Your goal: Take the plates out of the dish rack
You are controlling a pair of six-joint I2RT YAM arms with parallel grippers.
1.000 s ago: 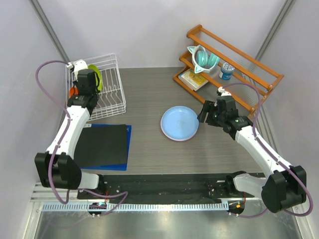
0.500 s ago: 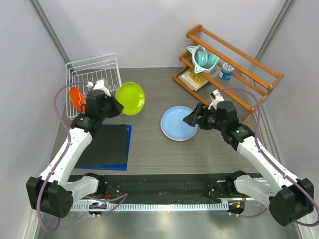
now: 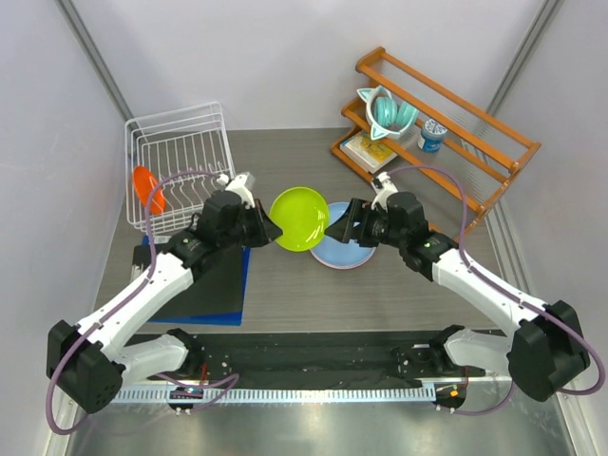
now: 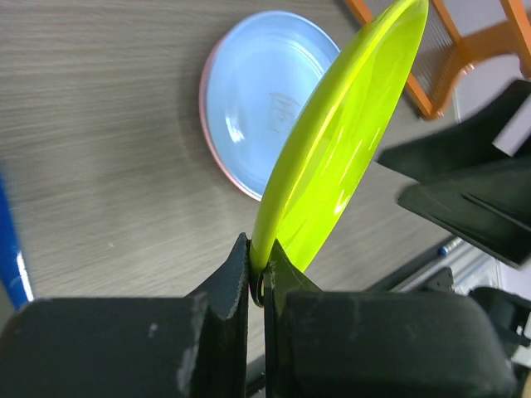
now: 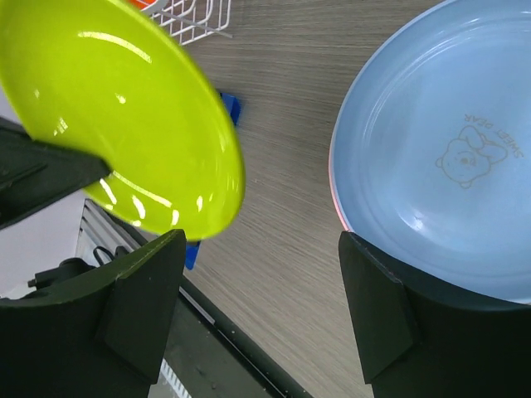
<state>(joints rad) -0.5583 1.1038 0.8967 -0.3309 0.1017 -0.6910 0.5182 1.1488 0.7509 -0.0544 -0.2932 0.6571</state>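
We see the left claw (image 3: pixel 272 231) pinched tight on the lower rim of the lime green plate (image 3: pixel 300 218), which hangs tilted in the air at the centre of the top view, clear of the surface (image 3: pixel 285 290). From the left wrist, the plate rises out of the closed jaws toward the upper right. The right claw (image 3: pixel 344 226) gapes wide just right of it, holding nothing (its fingers (image 5: pixel 137 298) frame only bare surface), above the left edge of the light blue plate (image 3: pixel 353 255), which lies flat. The orange plate (image 3: pixel 146 188) stands in the dish rack (image 3: pixel 177 114) at upper left
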